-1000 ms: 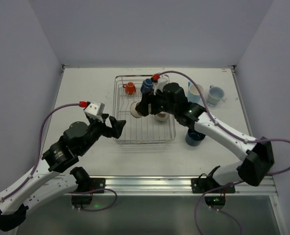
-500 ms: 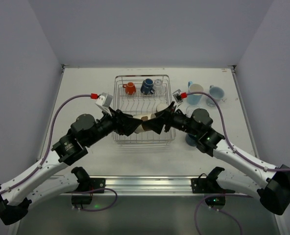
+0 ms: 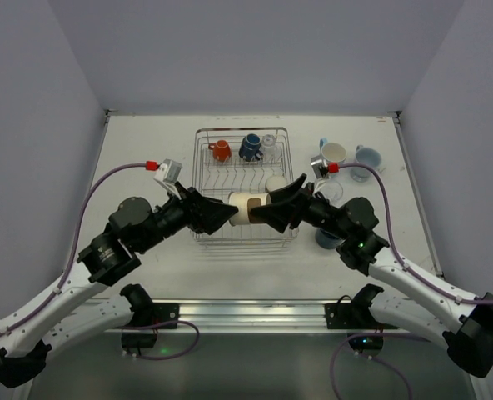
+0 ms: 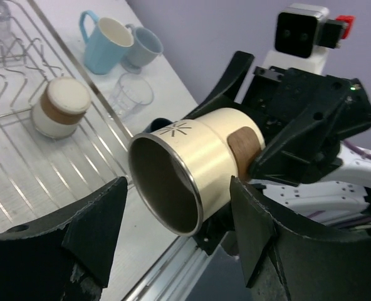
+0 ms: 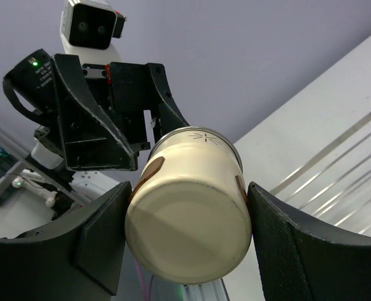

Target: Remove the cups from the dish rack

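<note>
Versus a second ago, the right arm has left the far half of the silver wire dish rack (image 3: 241,130) and the left arm has swung in. Both now meet above the rack's near half.

The cream-and-brown tumbler (image 3: 248,208) that sat in the rack is now off it, lying sideways between the arms. The right pincer (image 3: 267,212) pinches its base end, fingers pressed on both sides. The left pincer (image 3: 231,213) stands spread around the open mouth; we cannot tell if it touches.

We count nine cups.
- Four are in the rack: orange mug (image 3: 220,150), dark blue mug (image 3: 249,147), clear glass (image 3: 268,146) and second cream-and-brown tumbler (image 3: 276,183).
- Four are on the white desk (image 3: 146,158), right of the rack: light blue mug with cream inside (image 3: 332,154), plain light blue mug (image 3: 366,158), second clear glass (image 3: 330,190) and second dark blue mug (image 3: 326,239), half hidden under the right arm.
- One is the held tumbler.

By kind, that is two tumblers, two dark blue mugs, two light blue mugs, two glasses and one orange mug.
</note>
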{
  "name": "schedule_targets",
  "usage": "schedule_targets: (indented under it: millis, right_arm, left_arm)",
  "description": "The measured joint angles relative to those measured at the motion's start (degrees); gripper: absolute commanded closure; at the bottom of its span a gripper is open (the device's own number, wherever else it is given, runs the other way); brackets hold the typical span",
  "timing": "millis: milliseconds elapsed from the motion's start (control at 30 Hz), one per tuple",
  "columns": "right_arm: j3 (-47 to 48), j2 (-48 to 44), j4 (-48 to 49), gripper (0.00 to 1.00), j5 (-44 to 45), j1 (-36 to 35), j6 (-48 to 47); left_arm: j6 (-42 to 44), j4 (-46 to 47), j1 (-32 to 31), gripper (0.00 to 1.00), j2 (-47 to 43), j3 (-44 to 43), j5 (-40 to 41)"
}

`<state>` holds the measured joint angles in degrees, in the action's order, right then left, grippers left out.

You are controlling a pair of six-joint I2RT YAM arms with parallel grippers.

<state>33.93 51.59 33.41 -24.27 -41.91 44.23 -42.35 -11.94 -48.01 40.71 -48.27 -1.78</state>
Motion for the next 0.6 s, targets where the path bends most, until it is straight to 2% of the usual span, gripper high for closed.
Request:
schedule_targets:
  millis: [167, 267, 367, 400, 433, 467, 500, 533, 600]
  right_arm:
    - [0.0, 4.3, 7.1, 0.77, -3.0, 0.0, 3.9]
    - [0.0, 8.3, 11.4, 0.77, -5.5, 0.0, 7.1]
    - [0.0, 11.2, 16.3, 0.77, -7.0, 0.3, 10.5]
    - [0.0, 11.9, 18.1, 0.74, -7.5, 0.3, 11.6]
    - [-0.1, 12.6, 19.9, 0.70, -8.0, 0.4, 12.9]
    - [-0.5, 13.2, 22.1, 0.65, -8.8, 0.7, 14.4]
    - [-0.6, 13.6, 23.9, 0.56, -9.2, 0.7, 15.3]
    - [-0.7, 13.9, 25.7, 0.35, -9.6, 0.6, 16.1]
    - [-1.2, 14.1, 27.6, 0.18, -9.4, 0.1, 16.7]
  left_arm:
    - [-2.2, 4.6, 0.0, 0.34, -0.7, 1.2, -7.1]
    - [-3.1, 7.5, 0.0, 0.40, -0.3, 2.2, -10.3]
    - [-3.7, 8.8, 0.2, 0.60, 0.8, 2.3, -11.8]
    - [-3.8, 9.1, 0.3, 0.83, 1.1, 2.3, -12.0]
    - [-4.2, 9.3, 0.3, 0.91, 1.2, 2.3, -12.2]
    - [-4.3, 10.0, 0.3, 1.00, 1.0, 2.2, -13.2]
    - [-4.2, 10.4, 0.3, 1.00, 0.6, 2.1, -13.5]
    - [-4.4, 10.7, 0.1, 1.00, 0.0, 2.1, -13.7]
    - [-4.1, 10.2, -0.4, 1.00, -1.0, 2.1, -13.2]
